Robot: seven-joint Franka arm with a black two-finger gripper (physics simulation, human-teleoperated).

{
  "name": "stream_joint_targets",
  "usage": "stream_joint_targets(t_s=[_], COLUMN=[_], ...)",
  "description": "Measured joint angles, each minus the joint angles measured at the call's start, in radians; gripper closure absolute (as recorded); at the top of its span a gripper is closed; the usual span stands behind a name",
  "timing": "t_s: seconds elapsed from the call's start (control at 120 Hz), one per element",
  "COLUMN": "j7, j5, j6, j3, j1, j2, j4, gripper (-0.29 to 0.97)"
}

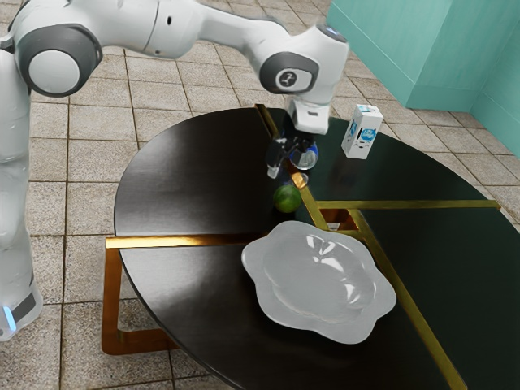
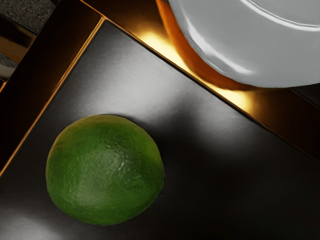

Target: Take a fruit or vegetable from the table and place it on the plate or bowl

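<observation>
The claw (image 1: 289, 166) hangs empty, fingers apart, just above the lime (image 1: 287, 197), which rests on the dark desk (image 1: 187, 187) almost directly beneath it. The lime is round, so no grip axis matters. The white plate (image 1: 317, 280) lies just past the lime, with open desk between them.

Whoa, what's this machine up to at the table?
A robot arm is going after a lime lying on the dark round table. Its gripper hangs open just above the lime and is not touching it. The white scalloped plate sits close by with nothing on it, so the lime has not been picked up. A small carton stands farther back.
</observation>
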Motion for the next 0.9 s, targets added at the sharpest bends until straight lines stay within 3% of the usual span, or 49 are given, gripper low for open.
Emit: stream_joint_targets(t_s=[0.517, 0.9], j7=[0.073, 0.103], j5=[0.000, -0.002], j6=[0.027, -0.031], j3=[0.001, 0.002], j1=[-0.003, -0.002], j2=[0.045, 0.131], j4=[-0.026, 0.083], gripper=[0.00, 0.00])
